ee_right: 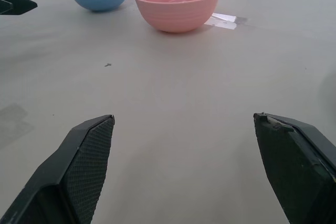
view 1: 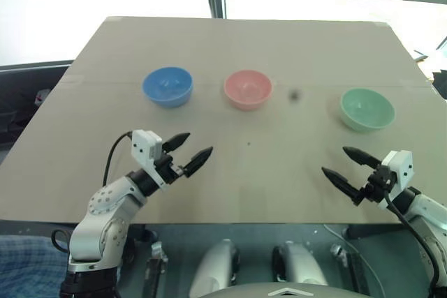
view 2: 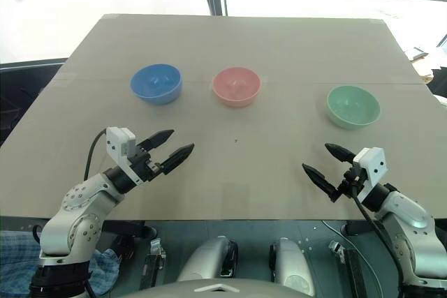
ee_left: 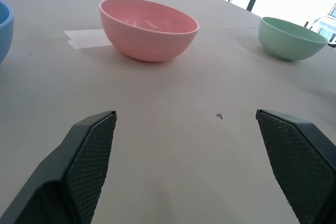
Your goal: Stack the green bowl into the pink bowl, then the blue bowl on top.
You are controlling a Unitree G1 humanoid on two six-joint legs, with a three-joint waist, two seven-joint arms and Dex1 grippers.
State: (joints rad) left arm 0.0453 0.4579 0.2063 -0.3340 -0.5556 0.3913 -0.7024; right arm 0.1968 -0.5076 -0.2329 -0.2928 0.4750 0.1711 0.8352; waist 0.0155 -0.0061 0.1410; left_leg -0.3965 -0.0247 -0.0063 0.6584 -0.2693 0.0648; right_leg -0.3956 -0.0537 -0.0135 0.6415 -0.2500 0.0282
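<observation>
Both empty, the left gripper point(view 1: 190, 151) and right gripper point(view 1: 341, 165) hover wide open over the table's point(view 1: 279, 54) near edge; beyond, blue bowl point(view 1: 167, 86), pink bowl point(view 1: 248, 89) and green bowl point(view 1: 367, 109) sit upright, mouths up, spaced in a row.

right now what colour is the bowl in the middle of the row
Salmon pink; the pink bowl shows best in the left wrist view.

My left gripper point(view 1: 187, 151) and right gripper point(view 1: 343, 165) each have two pointed black fingers with cross-hatched inner pads point(ee_left: 94, 156). Behind each sits a small white camera block. The arms are silver-grey with rounded joint housings, and a black cable loops along each wrist.
</observation>
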